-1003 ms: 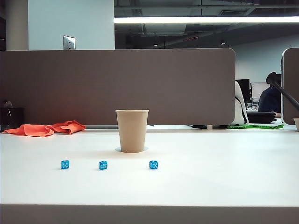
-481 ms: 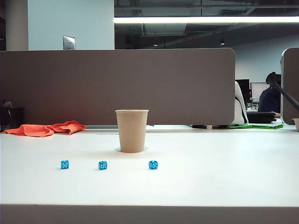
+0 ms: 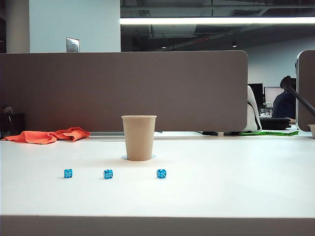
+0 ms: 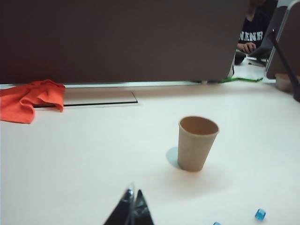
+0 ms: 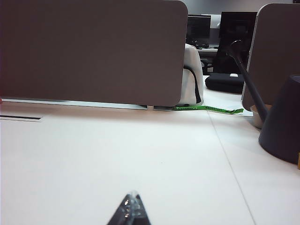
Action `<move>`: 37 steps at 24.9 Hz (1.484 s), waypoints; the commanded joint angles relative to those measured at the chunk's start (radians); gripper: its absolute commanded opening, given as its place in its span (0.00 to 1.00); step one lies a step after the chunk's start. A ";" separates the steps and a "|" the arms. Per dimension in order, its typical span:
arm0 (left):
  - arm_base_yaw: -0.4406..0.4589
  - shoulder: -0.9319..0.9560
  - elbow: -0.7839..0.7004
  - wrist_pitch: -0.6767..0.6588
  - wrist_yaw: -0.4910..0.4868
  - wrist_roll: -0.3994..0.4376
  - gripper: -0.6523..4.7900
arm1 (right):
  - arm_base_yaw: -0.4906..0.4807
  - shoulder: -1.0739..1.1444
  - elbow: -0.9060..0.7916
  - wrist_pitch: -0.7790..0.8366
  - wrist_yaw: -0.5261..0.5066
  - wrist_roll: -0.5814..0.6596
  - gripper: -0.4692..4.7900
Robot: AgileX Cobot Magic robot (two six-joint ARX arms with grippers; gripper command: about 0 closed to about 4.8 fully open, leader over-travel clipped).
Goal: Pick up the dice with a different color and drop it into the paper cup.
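My left gripper (image 4: 131,206) is hovering low over the white table (image 3: 236,182), its fingertips pressed together into one dark point with nothing between them. My right gripper (image 5: 131,206) is hanging over a bare stretch of the same table off to the right side, its tips also meeting in a point and gripping nothing. Neither gripper is showing in the exterior view.

The cup (image 3: 139,137) is standing upright near the middle of the table, mouth open, just behind the row of dice. Three blue dice (image 3: 108,174) are lying in a line in front of it, well apart from each other; two of them (image 4: 260,214) are showing in my left wrist view. I am seeing no red die in any view; it may be inside the cup, but I cannot tell. An orange cloth (image 3: 49,135) is lying crumpled at the table's far left, by the grey partition (image 3: 123,88).
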 commanded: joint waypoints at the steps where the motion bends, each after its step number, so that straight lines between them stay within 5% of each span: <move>1: 0.000 0.001 -0.062 0.093 0.037 0.014 0.11 | 0.000 0.000 -0.001 0.016 0.003 0.003 0.09; 4: 0.000 0.001 -0.152 0.204 0.152 0.014 0.11 | 0.001 0.000 -0.001 0.016 0.002 0.003 0.09; 7: 0.000 0.001 -0.212 0.267 0.167 0.013 0.11 | 0.001 0.000 -0.001 0.013 0.000 0.004 0.09; 11: 0.000 0.001 -0.222 0.267 0.143 0.067 0.11 | 0.001 0.000 -0.001 0.011 0.000 0.004 0.09; 15: 0.002 0.001 -0.222 0.285 -0.022 0.095 0.11 | 0.000 0.000 -0.001 0.010 0.000 0.003 0.09; 19: 0.073 0.001 -0.222 0.286 -0.007 0.110 0.11 | 0.000 0.000 -0.001 0.009 0.000 0.003 0.09; 24: 0.215 0.001 -0.222 0.286 0.134 0.079 0.11 | 0.001 0.000 -0.001 0.002 -0.001 0.003 0.09; 37: 0.224 0.001 -0.222 0.286 0.014 0.020 0.11 | 0.002 0.000 -0.002 -0.034 -0.029 0.026 0.09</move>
